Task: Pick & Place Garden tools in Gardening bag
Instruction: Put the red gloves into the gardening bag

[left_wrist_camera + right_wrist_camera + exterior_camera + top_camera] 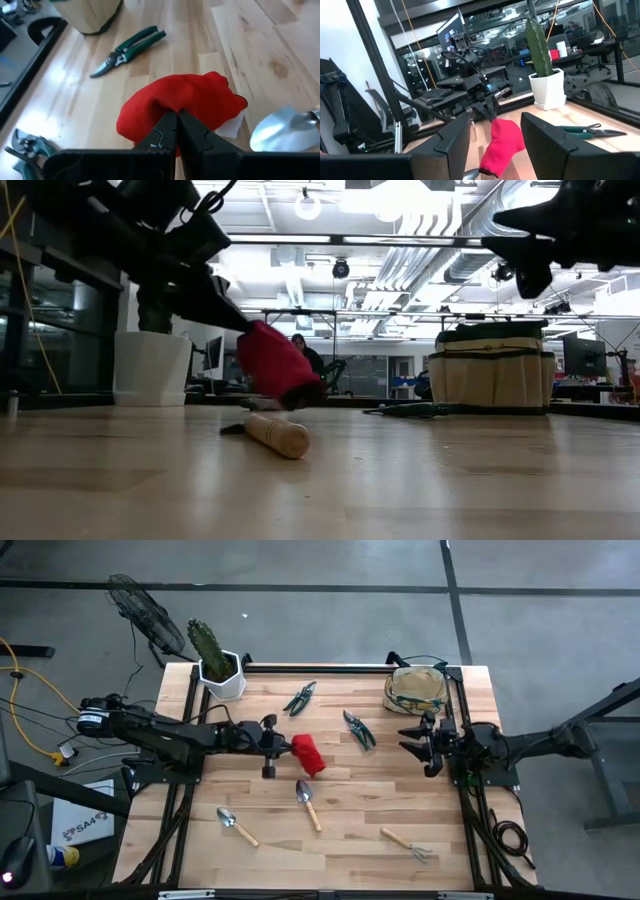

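Observation:
A red glove (308, 754) hangs mid-table from my left gripper (285, 746), which is shut on it. The tan gardening bag (415, 688) stands at the far right corner. Two pruners (300, 697) (359, 730) lie flat on the far half. Two trowels (307, 802) (236, 826) and a rake (408, 845) lie on the near half. My right gripper (415, 736) hovers open just near of the bag, pointing toward the glove (502, 145), with nothing between its fingers. My left gripper pinches a bunch of the glove's fabric at its left end (169, 109) between its two fingertips (162, 134). The fingers come from the table's left, slanting down. The glove sags below and beyond them, its dark-cuffed lower end (300, 395) close above the table; whether that end touches, I cannot tell.
A white pot with a cactus (222, 675) stands at the far left corner. A trowel's blade (280, 130) lies just near of the glove. One pruner (131, 50) lies between the glove and the bag (90, 15). The same pruner lies between the glove and the right arm.

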{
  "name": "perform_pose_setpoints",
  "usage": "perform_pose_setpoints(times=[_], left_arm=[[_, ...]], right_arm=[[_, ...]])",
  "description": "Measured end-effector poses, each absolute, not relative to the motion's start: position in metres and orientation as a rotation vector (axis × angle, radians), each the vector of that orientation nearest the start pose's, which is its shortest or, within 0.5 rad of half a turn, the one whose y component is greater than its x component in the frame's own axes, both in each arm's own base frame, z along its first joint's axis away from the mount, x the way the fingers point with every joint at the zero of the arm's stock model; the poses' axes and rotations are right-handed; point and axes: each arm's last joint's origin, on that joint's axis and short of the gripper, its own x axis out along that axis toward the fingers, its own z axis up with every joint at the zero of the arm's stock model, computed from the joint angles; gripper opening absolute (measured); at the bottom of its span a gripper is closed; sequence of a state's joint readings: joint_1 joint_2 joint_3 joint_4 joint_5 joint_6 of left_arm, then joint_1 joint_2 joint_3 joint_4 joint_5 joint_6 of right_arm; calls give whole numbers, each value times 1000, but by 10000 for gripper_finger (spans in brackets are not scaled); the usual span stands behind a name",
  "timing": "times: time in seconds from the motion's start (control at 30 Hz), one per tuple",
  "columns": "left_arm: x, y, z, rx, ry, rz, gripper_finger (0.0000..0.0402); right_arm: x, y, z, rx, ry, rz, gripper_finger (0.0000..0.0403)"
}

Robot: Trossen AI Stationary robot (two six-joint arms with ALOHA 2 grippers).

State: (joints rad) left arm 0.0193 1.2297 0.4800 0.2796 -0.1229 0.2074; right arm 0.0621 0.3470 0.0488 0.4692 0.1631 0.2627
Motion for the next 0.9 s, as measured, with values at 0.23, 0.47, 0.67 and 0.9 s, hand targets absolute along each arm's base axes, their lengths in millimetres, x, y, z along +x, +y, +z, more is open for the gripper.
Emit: perform_pose_setpoints(times=[0.23, 0.47, 0.67, 0.9], left_arm=[[242, 8, 194, 258, 456, 90, 0], [245, 9, 200, 298, 459, 105, 0], [248, 9, 211, 339, 459, 95, 0], [252, 9, 230, 421, 406, 70, 0]], right_arm=[[146, 14, 219, 187, -143, -20, 168], [189, 30, 240, 167, -63, 44, 168], [223, 38, 235, 254, 43, 50, 168], [243, 41, 233, 256, 63, 29, 168]])
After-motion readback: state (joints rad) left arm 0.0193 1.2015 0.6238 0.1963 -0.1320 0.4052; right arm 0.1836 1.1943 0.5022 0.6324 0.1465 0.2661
